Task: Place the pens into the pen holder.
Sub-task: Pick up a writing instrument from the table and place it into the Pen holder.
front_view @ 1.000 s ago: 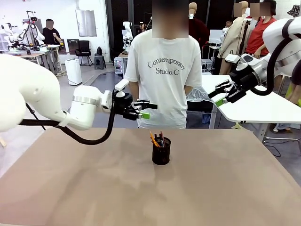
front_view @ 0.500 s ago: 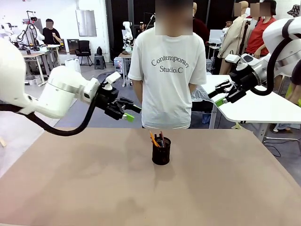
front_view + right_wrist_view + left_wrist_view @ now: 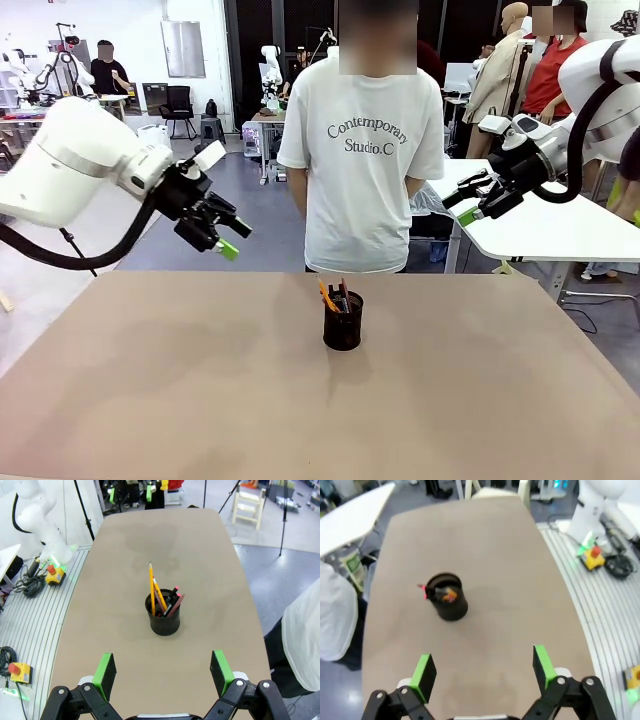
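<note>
The black mesh pen holder point(image 3: 343, 321) stands upright near the middle of the table point(image 3: 200, 400), with the pens point(image 3: 336, 296) sticking out of its top: yellow-orange pencils point(image 3: 153, 591), a black pen with a red end point(image 3: 173, 592) and a reddish-brown one. My left gripper point(image 3: 224, 236) hangs open and empty above the table's far left, well clear of the holder point(image 3: 448, 602). My right gripper point(image 3: 465, 201) is open and empty, high at the far right, off the table's edge. Both wrist views look down on the holder point(image 3: 164, 620) between the green-padded fingers point(image 3: 104, 669).
A person in a white T-shirt point(image 3: 365, 150) stands at the far edge behind the holder, hands behind the back. A white table point(image 3: 540, 225) sits beyond at the right. The robot base point(image 3: 40, 520) and a cable floor strip flank the table.
My left arm has swung away from the holder, leftwards and back, with its gripper open throughout. The right arm has stayed still. The person shifted slightly to the right.
</note>
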`<state>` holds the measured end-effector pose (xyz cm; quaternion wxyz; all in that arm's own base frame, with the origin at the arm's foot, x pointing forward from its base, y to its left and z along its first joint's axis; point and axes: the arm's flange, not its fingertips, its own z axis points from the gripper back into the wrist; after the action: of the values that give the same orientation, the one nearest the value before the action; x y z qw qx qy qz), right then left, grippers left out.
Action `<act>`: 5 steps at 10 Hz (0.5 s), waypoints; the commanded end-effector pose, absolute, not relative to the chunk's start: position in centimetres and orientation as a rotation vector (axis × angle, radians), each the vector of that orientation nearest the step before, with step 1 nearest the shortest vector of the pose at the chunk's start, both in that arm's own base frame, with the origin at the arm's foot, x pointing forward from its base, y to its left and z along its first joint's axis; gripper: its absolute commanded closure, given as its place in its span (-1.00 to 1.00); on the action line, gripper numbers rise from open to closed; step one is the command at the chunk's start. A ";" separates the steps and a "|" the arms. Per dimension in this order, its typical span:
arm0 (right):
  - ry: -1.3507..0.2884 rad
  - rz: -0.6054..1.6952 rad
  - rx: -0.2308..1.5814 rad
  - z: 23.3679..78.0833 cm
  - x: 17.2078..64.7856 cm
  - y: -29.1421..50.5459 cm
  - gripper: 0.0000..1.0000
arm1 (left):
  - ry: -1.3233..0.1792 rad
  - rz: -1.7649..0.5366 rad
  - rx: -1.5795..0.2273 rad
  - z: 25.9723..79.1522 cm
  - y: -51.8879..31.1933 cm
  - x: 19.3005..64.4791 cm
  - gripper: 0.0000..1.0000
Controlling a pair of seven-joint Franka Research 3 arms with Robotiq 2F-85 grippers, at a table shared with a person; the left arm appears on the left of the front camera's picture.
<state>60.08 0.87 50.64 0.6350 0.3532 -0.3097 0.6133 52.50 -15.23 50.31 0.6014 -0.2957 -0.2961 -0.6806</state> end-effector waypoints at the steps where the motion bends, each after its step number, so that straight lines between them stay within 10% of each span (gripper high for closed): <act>1: -0.706 1.403 0.802 50.9 60.2 1.0 -1.00 | -0.640 -1.571 -0.650 50.7 -13.5 52.3 -1.00; 5: -0.706 1.403 0.802 50.9 60.2 1.0 -1.00 | -0.681 -1.555 -0.555 52.0 -10.0 53.5 -1.00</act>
<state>60.08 0.87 50.64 0.6350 0.3532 -0.3097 0.6133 53.35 -10.20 51.75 0.6234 -0.2545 -0.2931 -0.6787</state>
